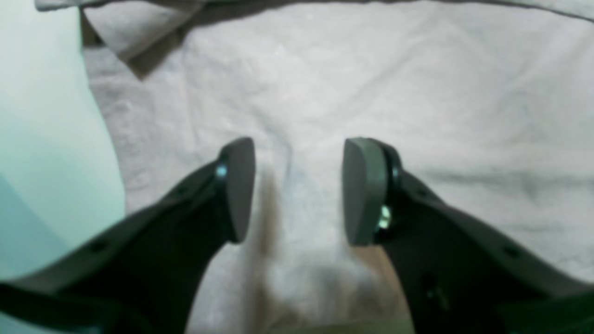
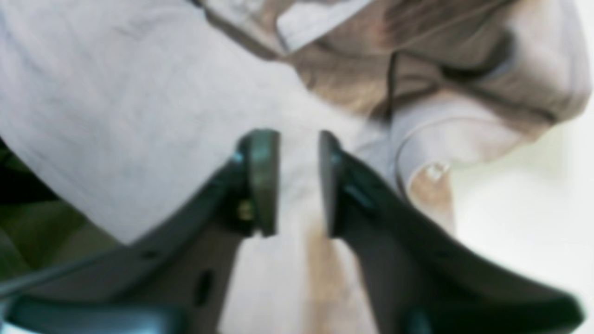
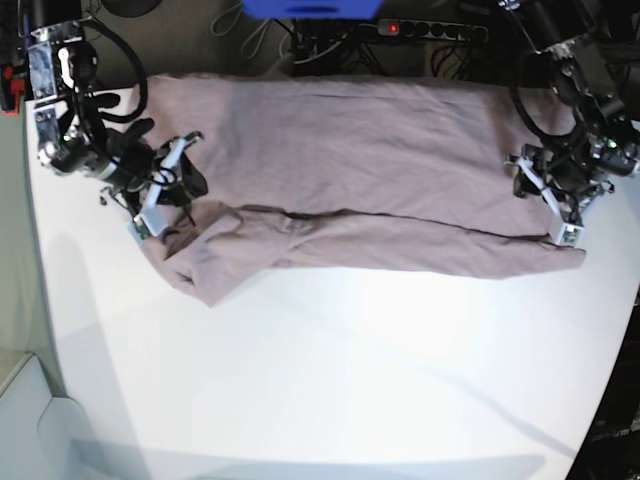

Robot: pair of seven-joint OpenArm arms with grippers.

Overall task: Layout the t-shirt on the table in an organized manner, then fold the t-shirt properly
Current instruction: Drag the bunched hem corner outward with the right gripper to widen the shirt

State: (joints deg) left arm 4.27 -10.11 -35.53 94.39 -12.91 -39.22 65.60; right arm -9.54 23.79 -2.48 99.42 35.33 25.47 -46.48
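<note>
The dusty mauve t-shirt lies spread sideways across the far part of the white table, its near edge folded over along the length. My right gripper is at the shirt's left end, near the collar and a bunched sleeve. In the right wrist view its jaws stand narrow and empty above the shirt cloth. My left gripper is at the shirt's right end. In the left wrist view it is open, pads wide apart well above the cloth.
A power strip, cables and a blue object sit behind the table's far edge. The table's curved near edge runs at the lower left. Bare tabletop shows beside the shirt in both wrist views.
</note>
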